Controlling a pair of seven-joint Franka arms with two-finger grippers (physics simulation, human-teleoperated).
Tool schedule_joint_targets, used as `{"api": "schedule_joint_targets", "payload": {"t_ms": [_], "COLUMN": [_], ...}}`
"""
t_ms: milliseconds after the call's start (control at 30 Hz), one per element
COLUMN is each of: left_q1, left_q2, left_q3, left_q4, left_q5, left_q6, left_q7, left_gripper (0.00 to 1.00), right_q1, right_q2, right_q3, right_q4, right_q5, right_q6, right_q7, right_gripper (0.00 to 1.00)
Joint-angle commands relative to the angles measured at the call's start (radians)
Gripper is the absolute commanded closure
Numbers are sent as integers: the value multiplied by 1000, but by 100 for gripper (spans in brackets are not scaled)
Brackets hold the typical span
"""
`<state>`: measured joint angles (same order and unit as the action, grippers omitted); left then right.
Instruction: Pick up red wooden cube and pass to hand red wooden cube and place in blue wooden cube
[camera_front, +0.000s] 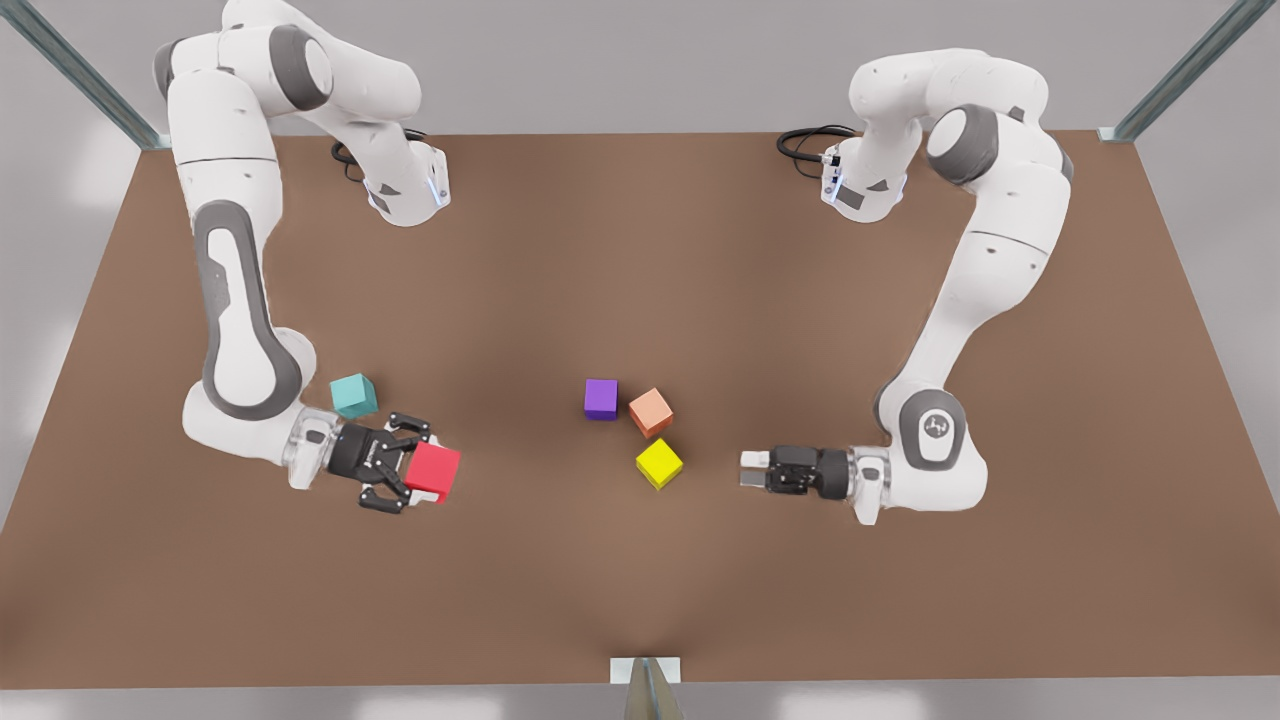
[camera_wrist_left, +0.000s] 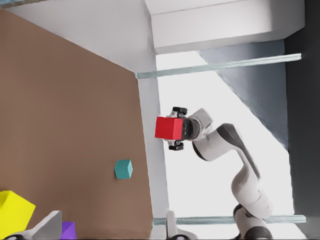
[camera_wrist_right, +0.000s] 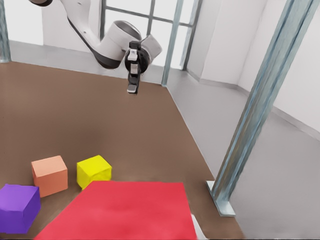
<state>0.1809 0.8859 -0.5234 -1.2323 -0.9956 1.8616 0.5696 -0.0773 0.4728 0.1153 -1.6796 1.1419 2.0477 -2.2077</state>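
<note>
The red wooden cube (camera_front: 433, 472) is held off the table by the hand, my right gripper (camera_front: 415, 468), a black linkage gripper at the front view's left, shut on the cube. The same cube fills the near edge of the right wrist view (camera_wrist_right: 125, 210) and shows far off in the left wrist view (camera_wrist_left: 168, 128). The blue wooden cube (camera_front: 354, 396), teal in colour, rests on the table just behind that wrist (camera_wrist_left: 123, 169). My left gripper (camera_front: 748, 470), compact and blocky, hovers open at the front view's right with nothing between its fingers, and shows far off (camera_wrist_right: 132, 89).
A purple cube (camera_front: 601, 398), a salmon-orange cube (camera_front: 651, 412) and a yellow cube (camera_front: 659, 463) sit clustered mid-table between the two grippers. A metal post (camera_wrist_right: 260, 115) stands off the table's corner. The brown table (camera_front: 640, 250) lies bare toward the back.
</note>
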Motion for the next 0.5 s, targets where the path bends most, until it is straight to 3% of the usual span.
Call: {"api": "schedule_joint_targets", "payload": {"t_ms": [0, 67, 167, 233, 267, 300, 333, 467], "left_q1": [2, -15, -15, 12, -79, -120, -132, -106], "left_q2": [-33, -156, -208, -287, -548, -659, -686, -608], "left_q3": [-33, -72, -73, -83, 200, 252, 258, 246], "left_q4": [141, 168, 168, 96, -215, -300, -216, -156], "left_q5": [758, 1265, 1451, 1415, 1188, 1115, 1106, 1100], "left_q6": [-418, -530, -614, -604, -339, -309, -462, -493], "left_q7": [-467, -850, -850, -770, -548, -545, -548, -553], "left_gripper": [0, 0, 0, 0, 0, 0, 0, 0], "right_q1": [-19, -19, -19, -16, -13, -9, -4, 17], "right_q2": [-34, -72, -175, -223, -246, -269, -293, -292], "right_q3": [-63, -121, -140, -144, -143, -141, -141, -141], "right_q4": [0, -2, -123, -216, -281, -317, -371, -428], "right_q5": [-535, -793, -1024, -1070, -1094, -1097, -1097, -1100], "right_q6": [-99, -142, -153, -100, -32, -17, 40, 178], "right_q7": [765, 963, 1249, 1355, 1419, 1461, 1508, 1605], "right_gripper": [42, 42, 45, 45, 45, 45, 45, 45]}}
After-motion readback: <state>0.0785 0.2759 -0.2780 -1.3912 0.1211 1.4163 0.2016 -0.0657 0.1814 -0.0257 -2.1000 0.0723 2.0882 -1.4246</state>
